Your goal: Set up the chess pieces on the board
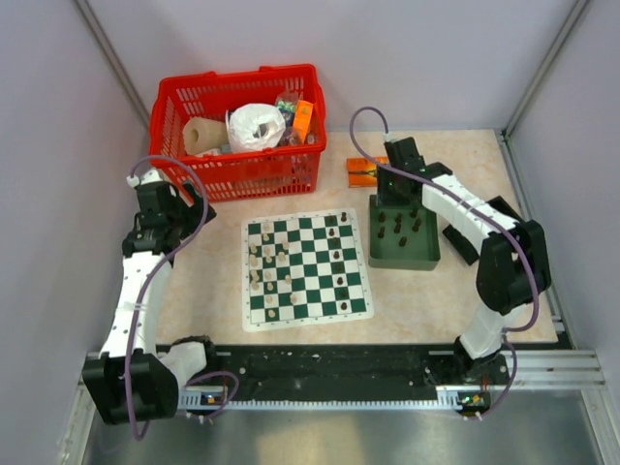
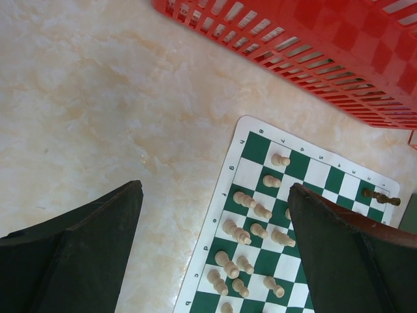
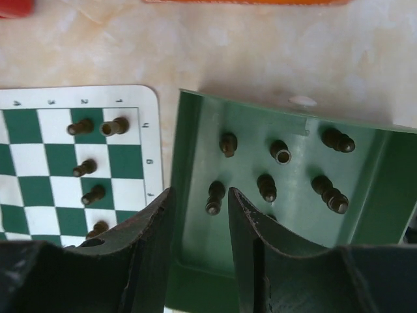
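The right gripper (image 3: 201,194) is hovering narrowly open over the green tray (image 3: 186,143). Dark chess pieces are standing in the tray below, and the arm is bending at the elbow and reaching inward. Cream pieces (image 2: 244,199) are sitting on the board (image 2: 238,171). The left gripper (image 2: 216,189) is gaping wide beside the board's left edge.

The left arm (image 1: 131,300) and right arm (image 1: 455,203) have white link shells between black joint housings, with black base blocks at the bottom of the frame. A thin purple cable (image 1: 352,131) loops along each. The left end effector (image 2: 215,195) and right end effector (image 3: 201,195) bear dark, matte, wedge-shaped fingers (image 2: 85,254)
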